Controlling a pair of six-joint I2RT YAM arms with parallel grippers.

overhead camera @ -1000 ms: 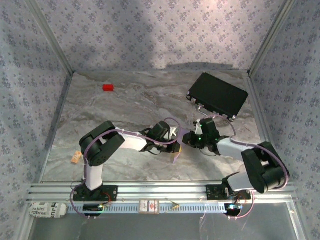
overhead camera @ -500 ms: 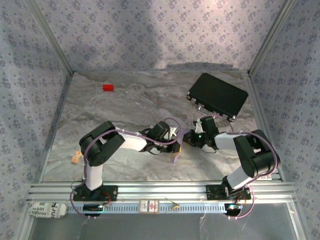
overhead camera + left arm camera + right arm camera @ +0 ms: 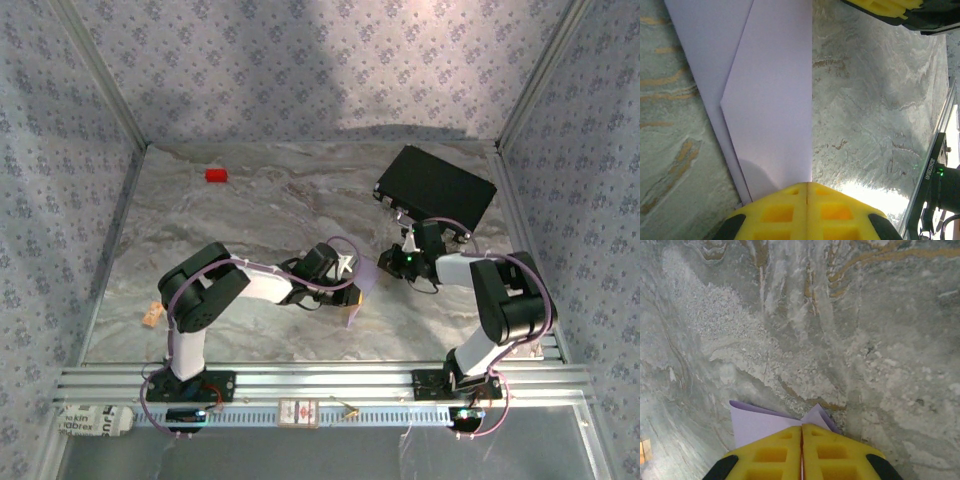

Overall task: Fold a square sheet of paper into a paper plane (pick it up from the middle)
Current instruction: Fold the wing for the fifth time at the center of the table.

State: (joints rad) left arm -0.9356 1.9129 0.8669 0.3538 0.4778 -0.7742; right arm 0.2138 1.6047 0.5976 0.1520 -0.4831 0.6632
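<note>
The square sheet of paper point(image 3: 771, 90) is pale lilac and folded, with a slanted flap over a lower layer. It hangs between both grippers just above the marble table point(image 3: 250, 210). My left gripper point(image 3: 807, 184) is shut on one end of it, its yellow fingers pressed together. My right gripper point(image 3: 801, 426) is shut on the other end, where two lilac corners point(image 3: 757, 422) poke out past the fingertips. From above, the paper point(image 3: 364, 275) sits at mid-table between left gripper point(image 3: 349, 272) and right gripper point(image 3: 388, 263).
A black rectangular case point(image 3: 437, 188) lies at the back right, just behind the right arm. A small red block point(image 3: 215, 175) sits at the back left. A small tan piece point(image 3: 150, 315) lies near the left wall. The metal rail point(image 3: 320, 380) runs along the near edge.
The right arm has folded back, its elbow swinging from the lower right up and away from the right wall. Its gripper shifted slightly back and right, and more paper shows between the grippers. The left arm stayed put.
</note>
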